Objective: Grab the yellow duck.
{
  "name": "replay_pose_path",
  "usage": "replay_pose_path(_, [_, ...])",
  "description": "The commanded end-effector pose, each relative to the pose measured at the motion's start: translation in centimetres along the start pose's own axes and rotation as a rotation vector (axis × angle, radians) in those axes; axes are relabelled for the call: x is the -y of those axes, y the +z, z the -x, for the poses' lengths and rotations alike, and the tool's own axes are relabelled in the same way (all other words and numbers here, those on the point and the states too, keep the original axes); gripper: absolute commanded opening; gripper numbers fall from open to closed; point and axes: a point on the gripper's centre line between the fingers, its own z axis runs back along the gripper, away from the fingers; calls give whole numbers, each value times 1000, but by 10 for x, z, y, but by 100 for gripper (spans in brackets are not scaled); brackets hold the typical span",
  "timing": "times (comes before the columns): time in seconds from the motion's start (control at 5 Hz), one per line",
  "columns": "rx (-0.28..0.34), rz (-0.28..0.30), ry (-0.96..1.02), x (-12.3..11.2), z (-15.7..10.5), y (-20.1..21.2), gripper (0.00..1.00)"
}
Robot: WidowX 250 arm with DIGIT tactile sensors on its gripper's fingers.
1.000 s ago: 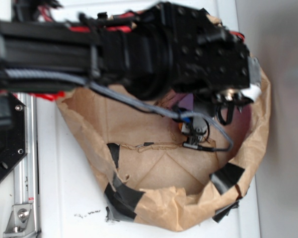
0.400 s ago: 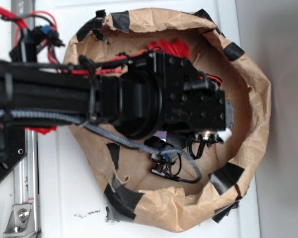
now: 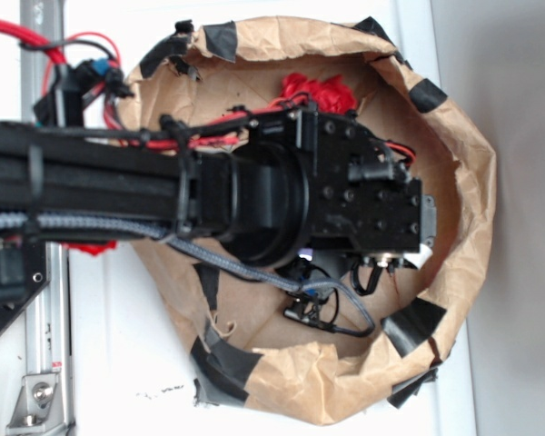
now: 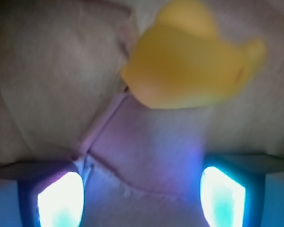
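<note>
The yellow duck [image 4: 189, 66] fills the upper middle of the wrist view, blurred, lying on the brown paper floor. My gripper [image 4: 141, 184] is open: its two glowing pads [image 4: 61, 198] stand far apart at the bottom corners, with only paper between them and the duck a little ahead. In the exterior view the black arm and wrist [image 3: 345, 200] reach from the left over the paper bowl [image 3: 472, 154] and hide the duck.
A bright red wad of paper [image 3: 320, 91] lies at the back of the bowl, just beyond the wrist. The bowl's crumpled walls, patched with black tape [image 3: 416, 324], ring the arm. A metal rail [image 3: 45, 354] runs along the left edge.
The arm has swung down the exterior frame, from the bowl's back rim to over its middle. This has uncovered the back wall and the red wad.
</note>
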Motion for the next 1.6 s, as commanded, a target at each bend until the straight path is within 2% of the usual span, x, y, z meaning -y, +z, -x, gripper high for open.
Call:
replay_pose_path(0.0, [171, 55, 24, -19, -29, 25, 100])
replay_pose_path(0.2, [188, 62, -8, -9, -35, 18, 100])
replay_pose_path(0.4, [178, 87, -58, 2, -40, 13, 100])
replay_pose_path(0.6, [181, 83, -57, 4, -43, 4, 100])
replay_pose_path(0.8, [181, 37, -39, 1, -48, -3, 0])
replay_pose_path(1.2, [185, 94, -33, -5, -28, 39, 0])
replay_pose_path(1.4, [230, 117, 10, -10, -7, 89, 0])
